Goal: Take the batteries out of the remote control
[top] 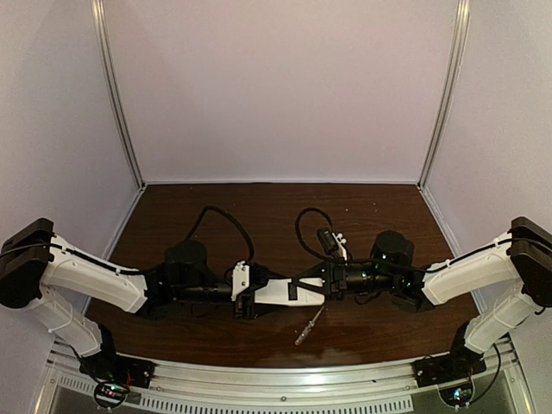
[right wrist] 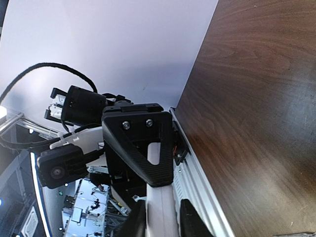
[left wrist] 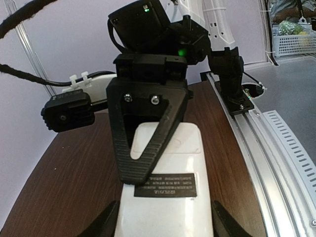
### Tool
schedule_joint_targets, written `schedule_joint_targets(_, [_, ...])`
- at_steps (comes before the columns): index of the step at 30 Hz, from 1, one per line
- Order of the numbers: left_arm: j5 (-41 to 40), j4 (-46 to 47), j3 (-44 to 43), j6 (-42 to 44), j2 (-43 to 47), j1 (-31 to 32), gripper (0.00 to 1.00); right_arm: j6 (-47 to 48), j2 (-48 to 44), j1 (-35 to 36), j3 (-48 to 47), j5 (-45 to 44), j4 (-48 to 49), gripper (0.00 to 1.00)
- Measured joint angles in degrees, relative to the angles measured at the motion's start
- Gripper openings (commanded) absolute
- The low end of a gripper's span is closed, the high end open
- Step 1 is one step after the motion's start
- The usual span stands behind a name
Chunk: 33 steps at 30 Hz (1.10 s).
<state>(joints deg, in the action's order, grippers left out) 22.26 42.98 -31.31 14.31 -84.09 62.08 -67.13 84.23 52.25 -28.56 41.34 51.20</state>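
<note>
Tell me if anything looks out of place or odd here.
Nothing looks spilled or damaged. The screwdriver lies loose and slanted on the table near its front edge. The remote control is gripped at both ends, by the left claw and the right claw.

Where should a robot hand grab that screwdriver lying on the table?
Around mid-length, from straight above, closing across its thin shaft. The screwdriver lies flat and slanted on the table, nothing touching it, so the wrist must turn to match. Left gripper and right gripper both hold the remote, though.
</note>
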Motion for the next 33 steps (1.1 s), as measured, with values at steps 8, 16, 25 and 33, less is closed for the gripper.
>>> schedule_joint_targets(8, [-1.27, -1.4, -0.26, -0.02, -0.66, 0.0, 0.04, 5.57, -2.56, -0.07, -0.59, -2.95, -11.45, 0.72])
schedule_joint_targets(16, [-3.78, -3.17, -0.63, -0.02, -1.44, 0.0, 0.0, 10.8, -9.29, -0.07, -2.73, -7.93, -26.88, 0.74])
schedule_joint_targets(25, [-4.79, -3.13, -1.46, -1.68, -2.8, 0.0, 0.0, 14.82, -13.46, -0.07, -6.62, -13.03, -42.8, 0.74])
schedule_joint_targets(33, [-4.76, -2.4, -2.25, -2.93, -5.51, 0.0, 0.0, 16.22, -14.93, -0.07, -7.98, -15.72, -52.26, 0.7])
